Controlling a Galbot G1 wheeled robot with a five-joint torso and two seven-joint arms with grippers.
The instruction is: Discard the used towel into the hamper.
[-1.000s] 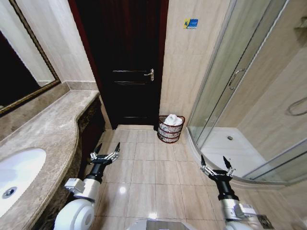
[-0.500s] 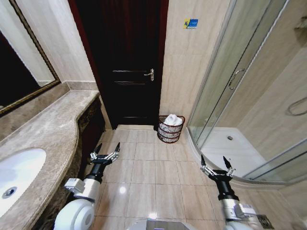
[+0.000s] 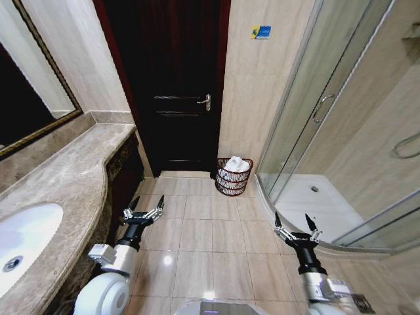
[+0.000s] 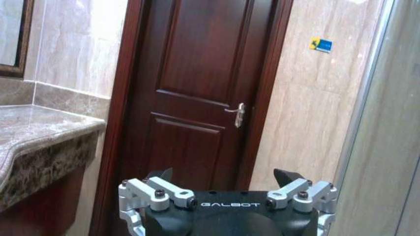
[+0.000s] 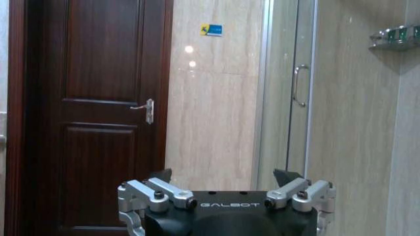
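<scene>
Both pincers, left pincer (image 3: 144, 207) and right pincer (image 3: 296, 226), hang spread open and empty over the floor. Towel (image 3: 237, 164) already sits in the hamper (image 3: 233, 177) by the door (image 3: 172, 85), so you're probably done; just don't roll forward and bump it.

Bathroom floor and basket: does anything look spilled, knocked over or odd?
Nothing stands out. The hamper stands upright by the door with a white towel in it. The left gripper and right gripper are open and empty.

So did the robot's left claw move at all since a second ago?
No. The left gripper is the same way off the counter edge, open and empty.
</scene>
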